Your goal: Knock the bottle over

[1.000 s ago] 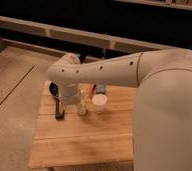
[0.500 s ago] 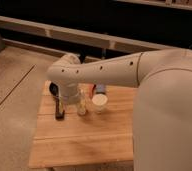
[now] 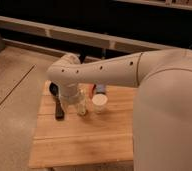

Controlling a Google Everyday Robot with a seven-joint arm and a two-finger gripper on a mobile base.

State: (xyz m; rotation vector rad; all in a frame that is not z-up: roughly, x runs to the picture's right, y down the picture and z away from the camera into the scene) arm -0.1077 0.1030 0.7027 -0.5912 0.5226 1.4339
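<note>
The slim clear bottle [image 3: 82,106], pale yellowish, stands upright on the wooden table [image 3: 84,137] near its back left part. My gripper [image 3: 69,99] hangs down from the white arm [image 3: 104,72] right beside the bottle on its left, touching or nearly touching it. The short white cup [image 3: 99,103] stands just right of the bottle. A black pan with a handle lies left of the gripper.
A small blue and red object [image 3: 100,89] sits behind the cup, partly hidden by the arm. My white body [image 3: 169,120] fills the right side. A dark wall with a pale rail [image 3: 49,31] runs behind the table; speckled floor [image 3: 11,85] lies left.
</note>
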